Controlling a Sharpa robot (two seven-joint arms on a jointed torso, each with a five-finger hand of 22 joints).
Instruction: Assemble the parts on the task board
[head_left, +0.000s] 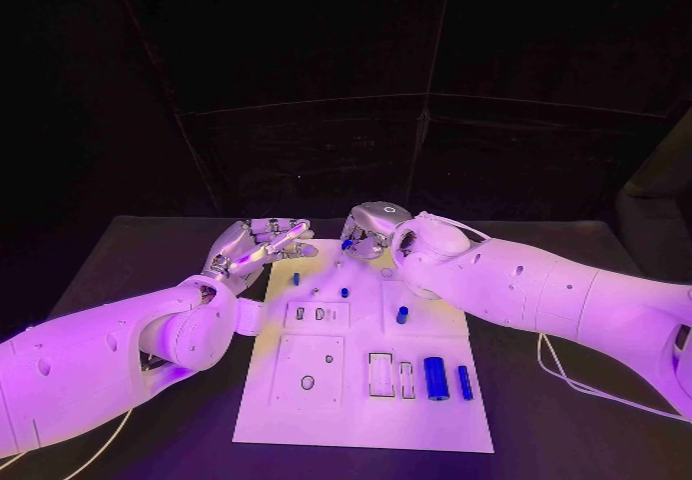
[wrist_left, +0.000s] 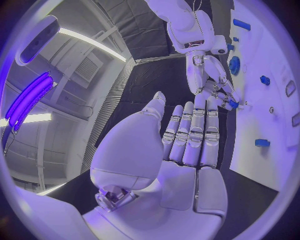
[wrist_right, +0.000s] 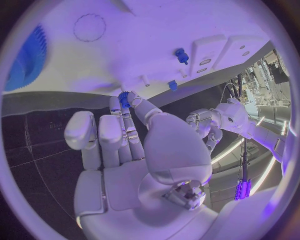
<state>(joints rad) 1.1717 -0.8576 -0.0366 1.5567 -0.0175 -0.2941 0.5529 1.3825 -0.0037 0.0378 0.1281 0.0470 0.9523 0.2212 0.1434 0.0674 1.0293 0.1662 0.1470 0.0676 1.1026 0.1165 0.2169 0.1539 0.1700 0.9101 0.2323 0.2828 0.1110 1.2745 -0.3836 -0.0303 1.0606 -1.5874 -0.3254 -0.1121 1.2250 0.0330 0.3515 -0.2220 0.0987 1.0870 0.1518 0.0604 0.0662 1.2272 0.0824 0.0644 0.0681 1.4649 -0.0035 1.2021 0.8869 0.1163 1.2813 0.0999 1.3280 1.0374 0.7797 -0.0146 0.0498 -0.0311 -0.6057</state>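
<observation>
Right hand (wrist_right: 134, 150) reaches to the task board (wrist_right: 156, 45) edge, pinching a small blue gear (wrist_right: 124, 99) at its fingertips. A large blue gear (wrist_right: 28, 57) sits on the board, two small blue pegs (wrist_right: 181, 55) beside.

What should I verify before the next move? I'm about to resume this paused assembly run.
1. Right robot hand pinches the small blue gear at its fingertips: ok.
2. Left robot hand holds nothing, fingers apart: ok.
3. Gear over the task board: ok.
4. Which seat the gear goes in: cannot tell.
5. Blue cylinder lies on the board, away from both hands: ok.
</observation>
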